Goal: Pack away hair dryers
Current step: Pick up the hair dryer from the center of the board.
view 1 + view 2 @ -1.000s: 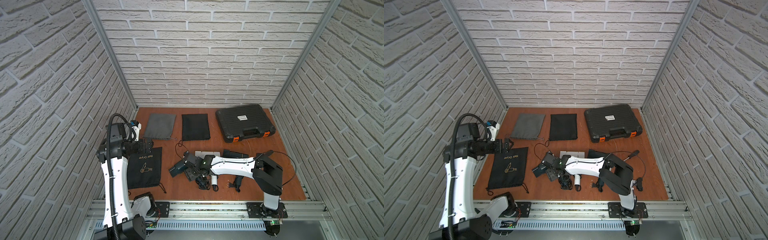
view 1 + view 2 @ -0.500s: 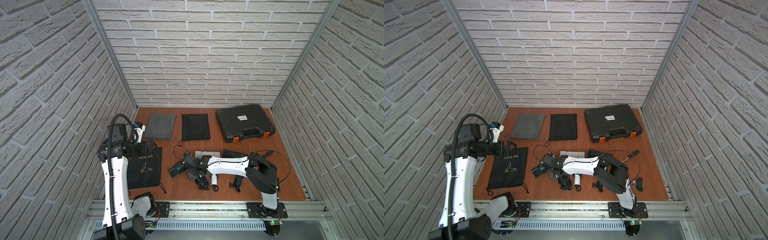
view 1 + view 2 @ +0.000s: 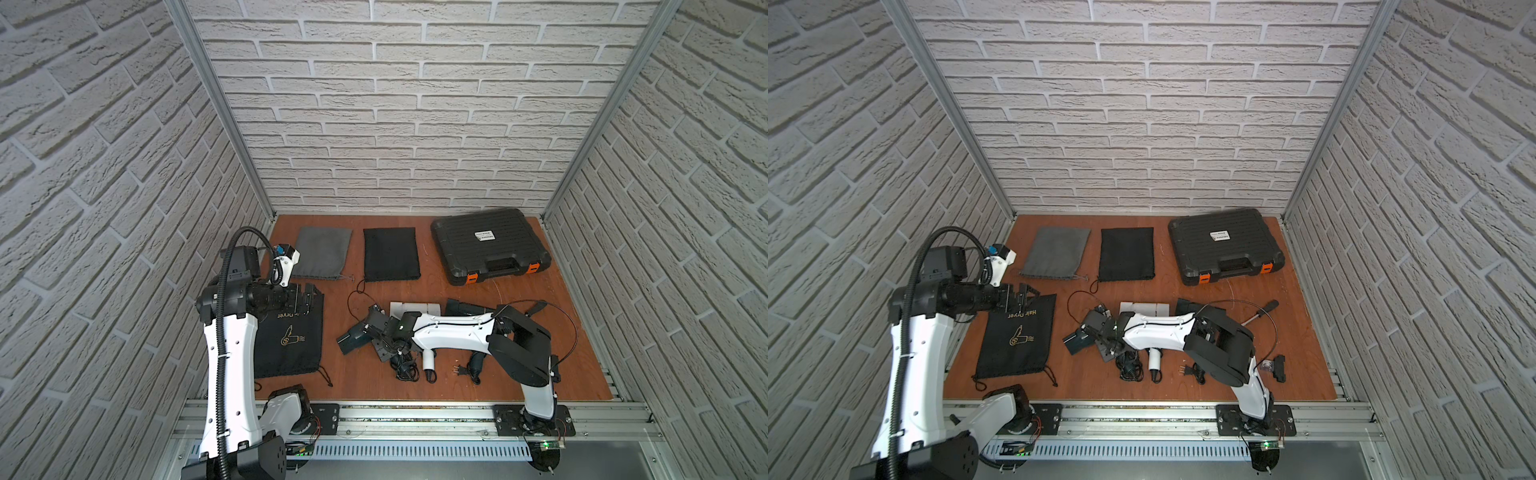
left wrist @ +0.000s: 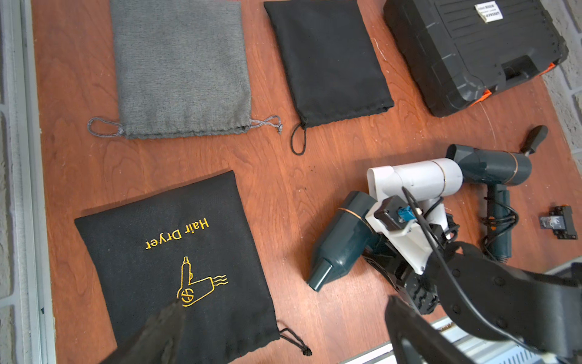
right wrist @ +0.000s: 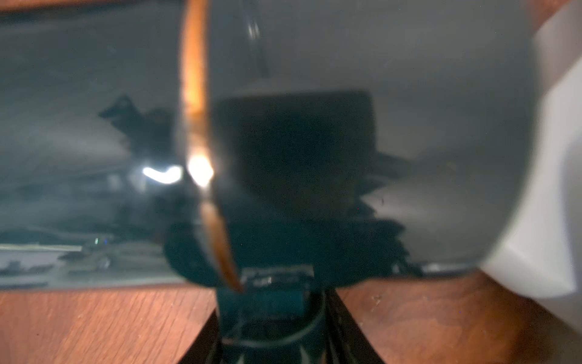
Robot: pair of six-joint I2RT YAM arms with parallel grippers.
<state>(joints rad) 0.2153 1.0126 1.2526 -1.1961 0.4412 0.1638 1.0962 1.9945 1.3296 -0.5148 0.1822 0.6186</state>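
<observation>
Now that my right arm has stretched further across the table [image 3: 552, 332] and its jaws have drawn in over the last second, the job has passed from reaching to taking hold; reading the board as a dial with twelve at the back wall, my left gripper [image 3: 306, 296] hangs at nine o'clock, much where it was, jaws spread wide and empty, above the far edge of the printed pouch [image 3: 291, 345], which lies flat with its drawstring mouth toward six; just short of centre toward eight o'clock lies the nearer teal dryer [image 4: 343, 239], nozzle aimed at the pouch and resting on the wood, not yet lifted; my right gripper [image 5: 271, 334] has closed against both sides of its corded handle, so I judge the grasp made or nearly so; the white dryer [image 4: 422, 179] sits at centre, touching the teal one's rear, and the second teal dryer [image 4: 494, 167] lies just toward three o'clock; none is packed yet, and I expect the lift may nudge the white one.
</observation>
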